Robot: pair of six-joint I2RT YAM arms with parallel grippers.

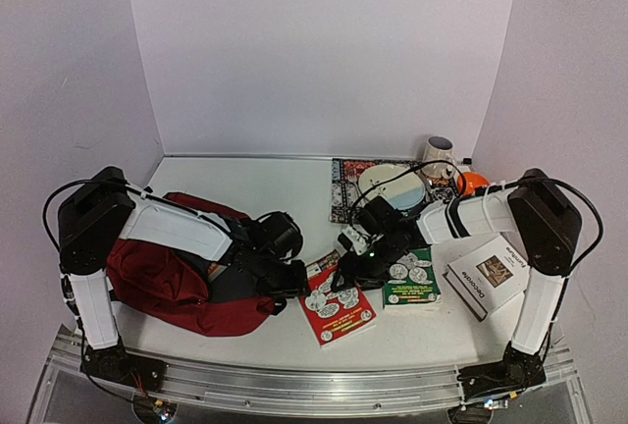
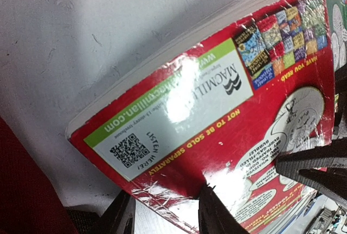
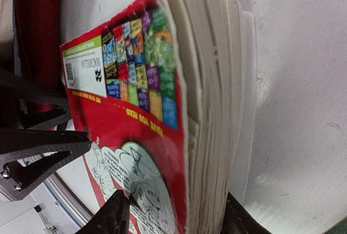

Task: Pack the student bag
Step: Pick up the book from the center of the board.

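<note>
your floppy dark red bag (image 1: 167, 291) lies by the worktop's (image 1: 245, 184) left edge, half hidden by the left arm (image 1: 172, 228); left gripper (image 2: 165, 204) and right gripper (image 3: 179, 201) jaws sit around the red book (image 1: 339, 311), squeeze unclear.

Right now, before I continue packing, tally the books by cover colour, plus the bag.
Red book: 1
Green book: 1
White book: 1
Dark red backpack: 1
Total: 4
</note>
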